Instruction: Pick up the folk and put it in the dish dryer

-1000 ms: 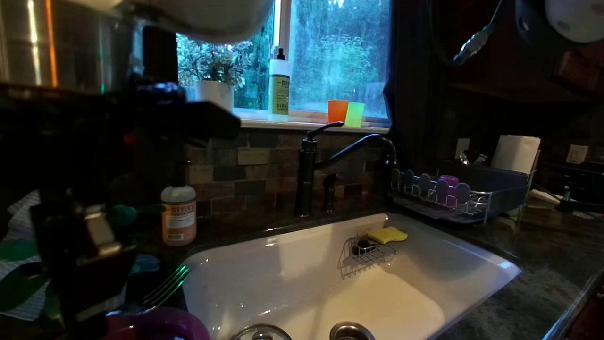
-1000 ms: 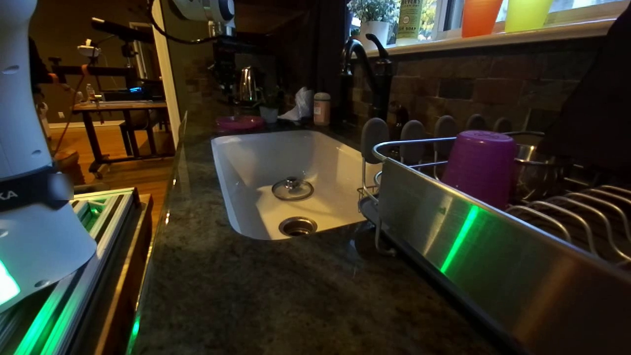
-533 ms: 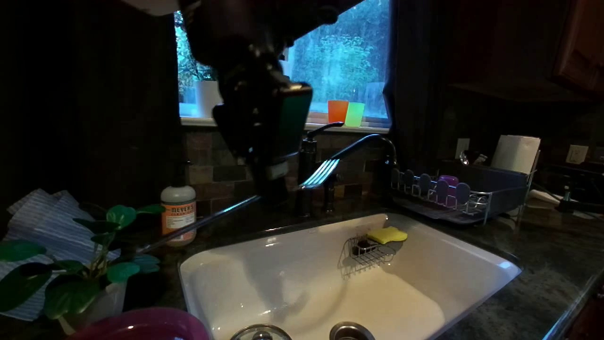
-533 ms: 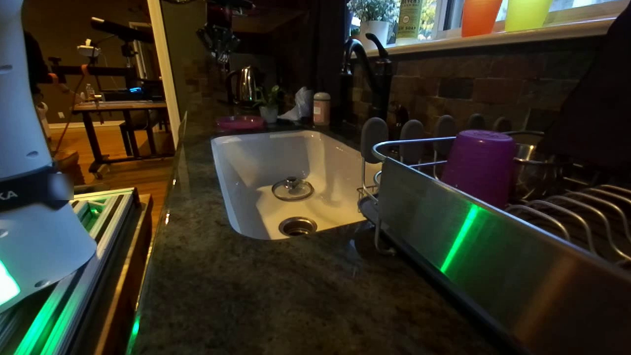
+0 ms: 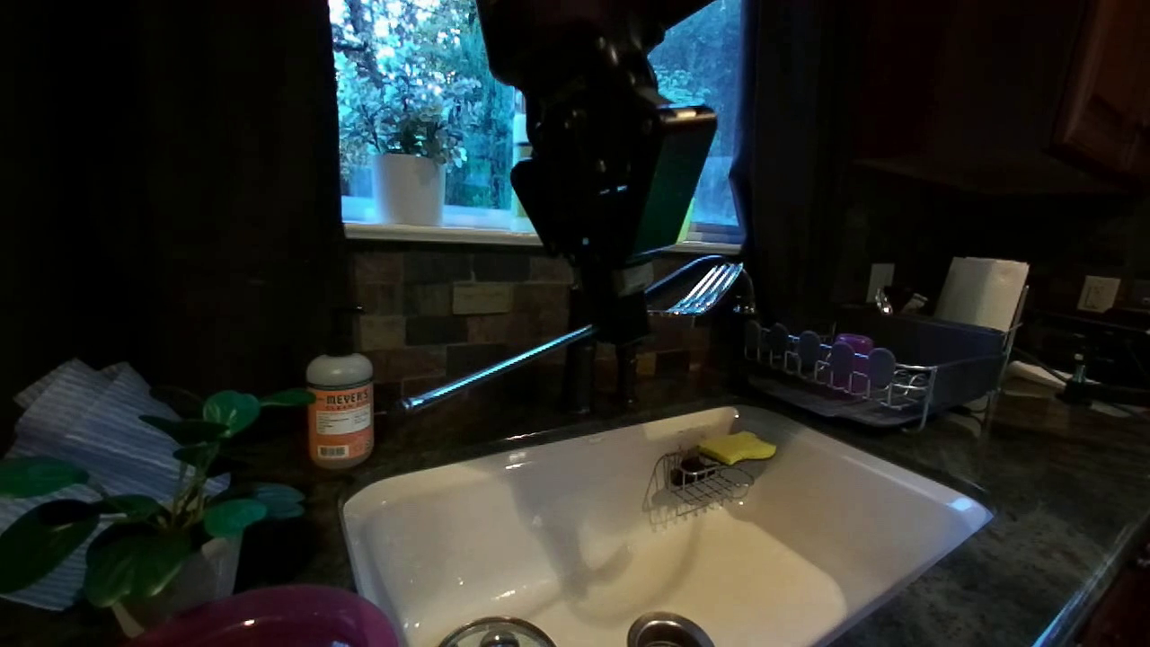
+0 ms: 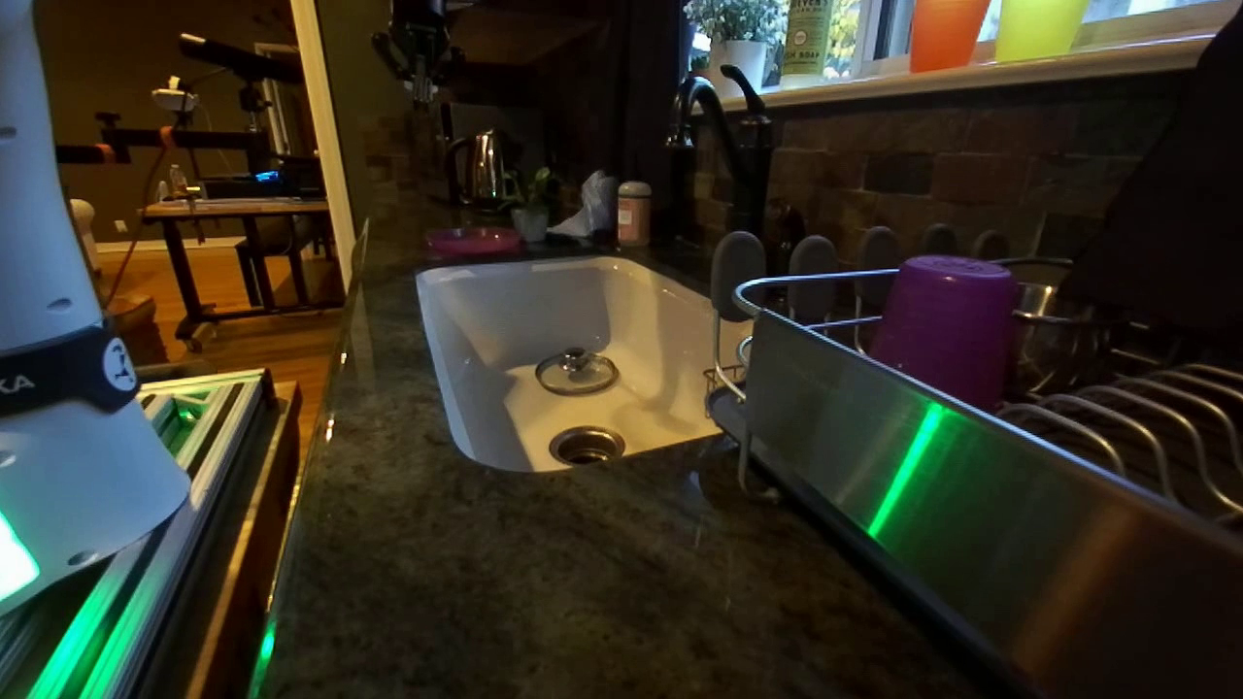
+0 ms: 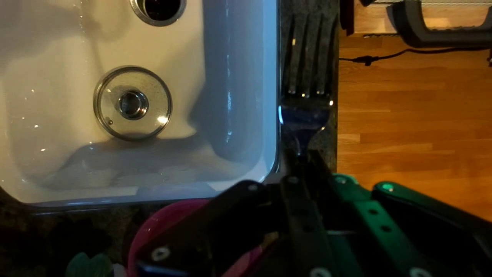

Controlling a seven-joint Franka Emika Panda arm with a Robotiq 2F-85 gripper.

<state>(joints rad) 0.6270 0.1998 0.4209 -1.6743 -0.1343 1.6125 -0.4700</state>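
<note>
Fork (image 7: 305,110) pinched in fingers (image 5: 622,320), now higher, nearer dish dryer (image 5: 968,370)

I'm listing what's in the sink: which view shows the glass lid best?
The wrist view: there the glass lid shows whole, from above. In an exterior view the frame's bottom edge crops the lid; in an exterior view the lid is whole but smaller and foreshortened.

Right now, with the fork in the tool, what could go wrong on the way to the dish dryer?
Drop: in the wrist view the tool holds the fork over the counter strip between sink and wooden floor; a slip might send it to either.
Snag: the handle slants down from the tool and could catch on the dish dryer.
Knock: the upside-down purple cup standing there might get bumped.
</note>
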